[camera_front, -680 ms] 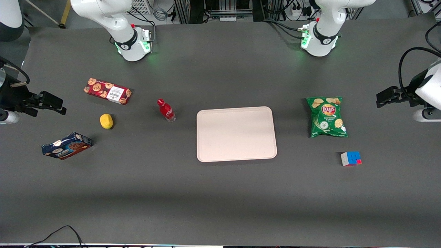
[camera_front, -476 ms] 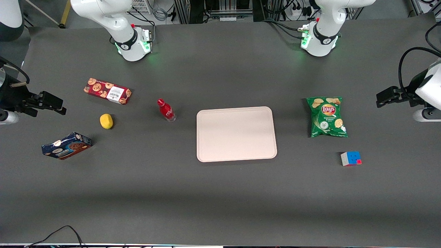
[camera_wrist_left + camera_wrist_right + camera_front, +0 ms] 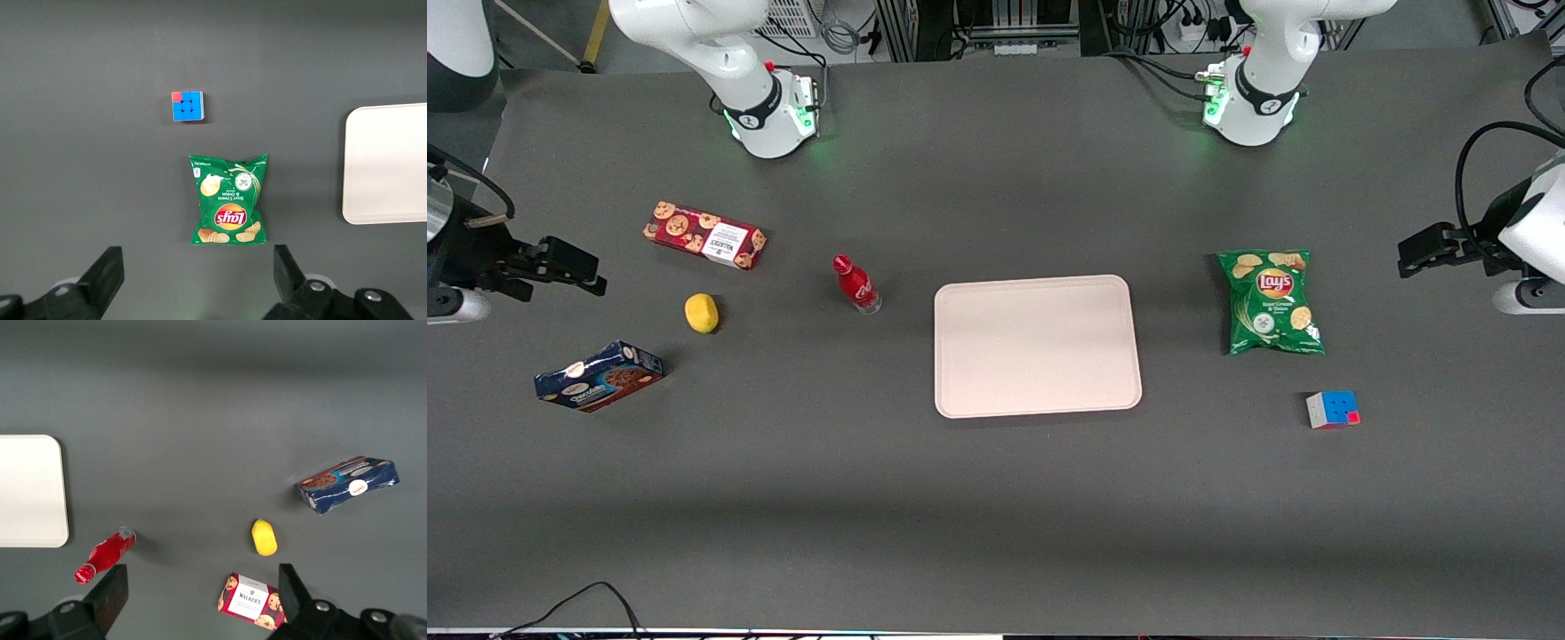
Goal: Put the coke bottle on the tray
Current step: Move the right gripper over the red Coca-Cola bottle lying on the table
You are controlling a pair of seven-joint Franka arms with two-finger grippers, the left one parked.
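Observation:
The coke bottle (image 3: 856,284), slim and red with a red cap, stands on the dark table beside the tray (image 3: 1037,345), toward the working arm's end. The pale pinkish tray lies flat with nothing on it. My gripper (image 3: 587,271) hovers at the working arm's end of the table, well apart from the bottle, with the lemon and the red box between them. In the right wrist view the coke bottle (image 3: 104,555) shows near one black finger (image 3: 110,593), next to the tray (image 3: 30,490). The gripper (image 3: 202,597) is open and holds nothing.
A red cookie box (image 3: 704,235), a lemon (image 3: 702,313) and a blue box (image 3: 599,375) lie toward the working arm's end. A green chips bag (image 3: 1270,302) and a colour cube (image 3: 1333,409) lie toward the parked arm's end.
My gripper has shifted slightly toward the middle of the table. The objects have not moved.

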